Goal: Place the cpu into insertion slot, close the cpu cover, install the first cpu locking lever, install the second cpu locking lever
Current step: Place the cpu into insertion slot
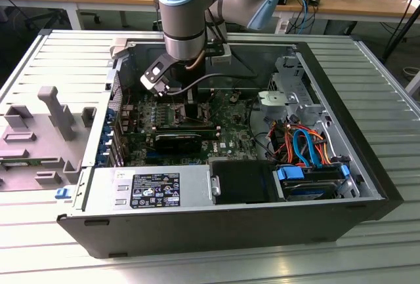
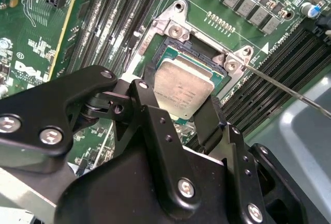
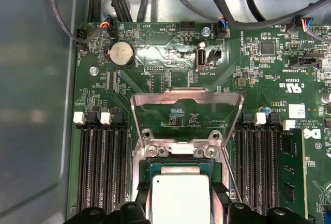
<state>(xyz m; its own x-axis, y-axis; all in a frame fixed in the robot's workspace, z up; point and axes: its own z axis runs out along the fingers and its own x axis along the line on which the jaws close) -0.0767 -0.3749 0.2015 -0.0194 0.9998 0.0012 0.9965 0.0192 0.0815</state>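
Looking through both wrist views, you see the gripper (image 2: 178, 99) clamped on the cpu (image 2: 183, 87) — a black finger (image 3: 143, 189) against each of two opposite edges — right over the insertion slot (image 2: 181, 54). The cpu cover (image 3: 186, 96) stands raised on its hinge. Faint print marks the chip's metal top — white lettering dots the green motherboard (image 1: 231, 108) at the centre of the exterior view.

**Tight room around the slot**

Over the insertion slot (image 2: 189, 53) our gripper (image 2: 181, 105) clamps the cpu (image 3: 181, 200). At the slot's hinge edge the cpu cover (image 3: 186, 113) stands raised like a wall. Low memory slots (image 3: 101, 162) flank the slot, leaving room above them. A thin locking lever (image 2: 289, 93) slants out beside it.
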